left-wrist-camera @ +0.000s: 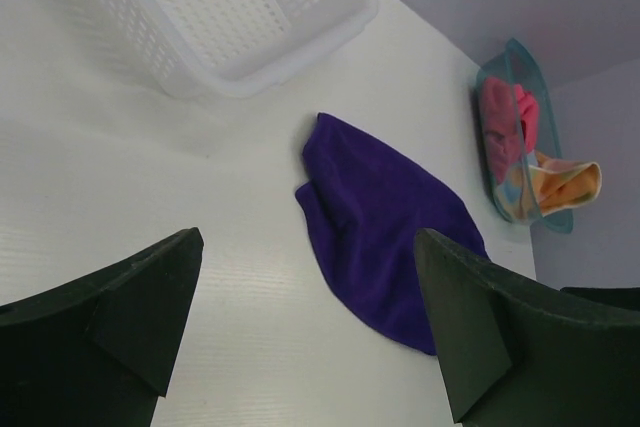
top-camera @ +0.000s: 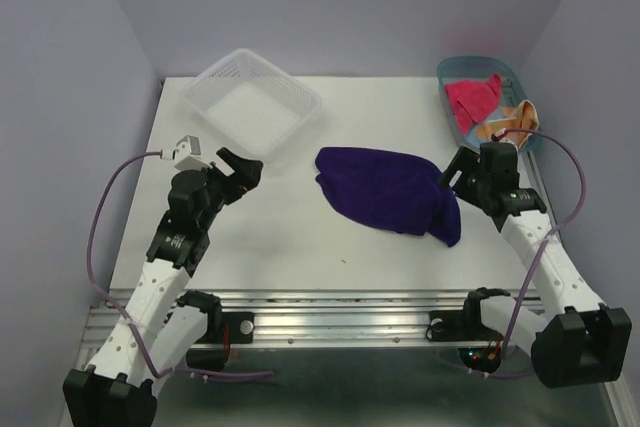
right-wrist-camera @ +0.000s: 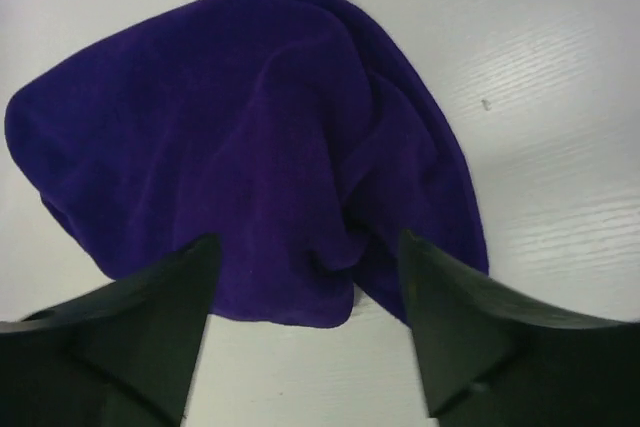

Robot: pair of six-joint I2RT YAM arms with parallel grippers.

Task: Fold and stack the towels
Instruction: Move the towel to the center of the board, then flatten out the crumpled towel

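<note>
A dark purple towel [top-camera: 392,190] lies crumpled in a loose heap on the white table, right of the middle; it also shows in the left wrist view [left-wrist-camera: 385,222] and the right wrist view [right-wrist-camera: 250,147]. A pink-red towel [top-camera: 473,97] and an orange spotted towel [top-camera: 510,119] sit in a teal bin [top-camera: 452,69] at the back right, the orange one hanging over the rim. My right gripper [top-camera: 455,169] is open and empty, just above the purple towel's right edge. My left gripper [top-camera: 240,169] is open and empty, left of the towel.
A white perforated plastic basket [top-camera: 252,99] stands at the back left of the table, also in the left wrist view [left-wrist-camera: 225,7]. A metal rail [top-camera: 340,312] runs along the table's near edge. Lilac walls enclose the table on three sides.
</note>
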